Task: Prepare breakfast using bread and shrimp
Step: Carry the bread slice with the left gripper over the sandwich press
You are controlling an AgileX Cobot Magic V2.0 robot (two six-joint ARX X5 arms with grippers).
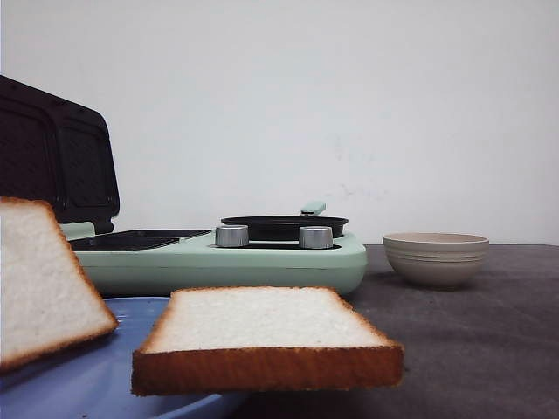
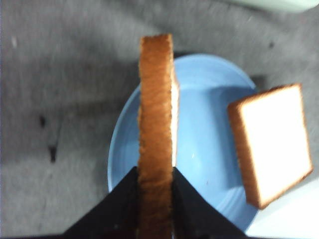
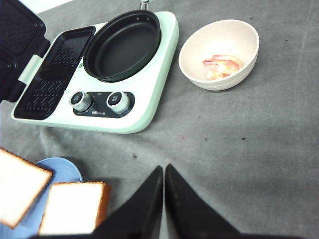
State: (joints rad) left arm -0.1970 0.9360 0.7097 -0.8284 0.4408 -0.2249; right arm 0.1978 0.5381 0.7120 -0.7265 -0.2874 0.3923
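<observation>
Left gripper clamps one bread slice on edge, lifted above the blue plate, at abt 9 o'clock in the front view. A second slice lies flat on the plate's rim at 6 o'clock. Behind, at 10 o'clock, the mint-green breakfast maker sits w/ lid up and black pan beside its grill plate. Right gripper hangs over the grey table, fingers pressed together, holding nothing. Shrimp sit in the beige bowl at 3 o'clock.
</observation>
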